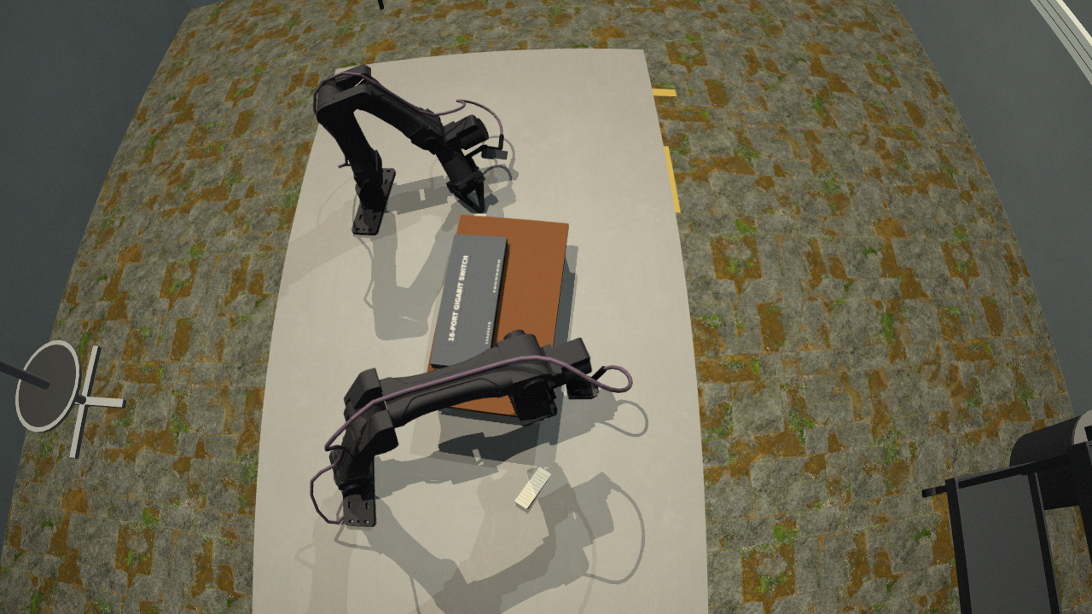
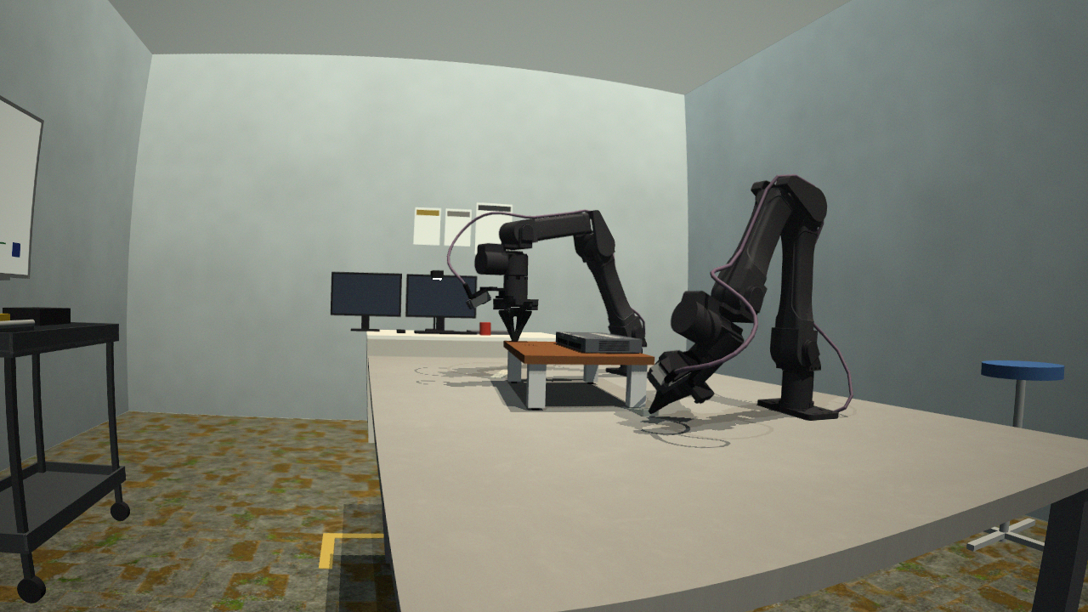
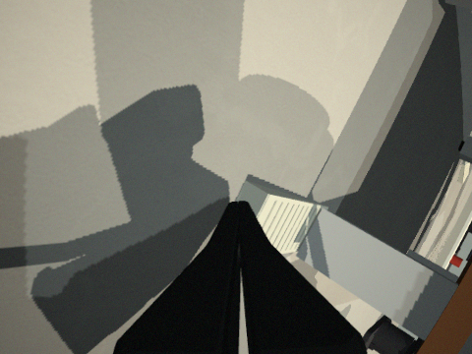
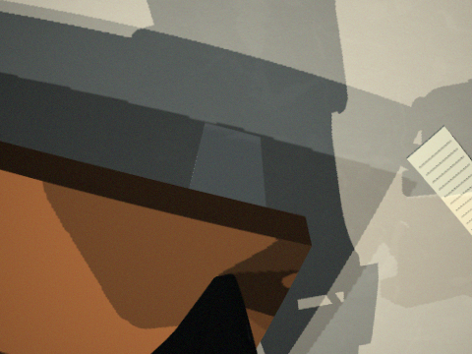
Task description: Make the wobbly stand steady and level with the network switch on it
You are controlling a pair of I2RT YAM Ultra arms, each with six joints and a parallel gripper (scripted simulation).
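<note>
Right now, taking the top view as a clock centred on the stand, I have my right arm's black base plate [image 1: 358, 522] at seven o'clock and my left arm's black base plate [image 1: 366, 228] at ten. The flat grey 16-port network switch [image 1: 469, 298] [image 2: 601, 342] rests on the board's nine o'clock side. My black left gripper [image 1: 480, 211] [image 2: 652, 411] [image 3: 239, 213] is low at twelve, fingers fully closed with nothing between them. Just beside its tips, a pale ribbed wedge [image 1: 479, 214] [image 3: 285, 221] lies by a grey leg [image 2: 636, 388] [image 3: 374, 265]; I can't tell whether it reaches underneath. The rust-brown, grey-legged stand [image 1: 534, 267] [image 2: 570, 354] [image 3: 457, 315] [image 4: 98, 206] stands upright on the beige table [image 1: 611, 305] [image 2: 532, 487]; I can't judge whether it's truly level. A second pale ribbed wedge [image 1: 531, 489] [image 4: 444, 167] lies apart from it, between five and six. My black right gripper [image 2: 514, 339] [image 4: 228, 287] points down at the board near five o'clock, closed and empty; I can't tell whether it touches.
</note>
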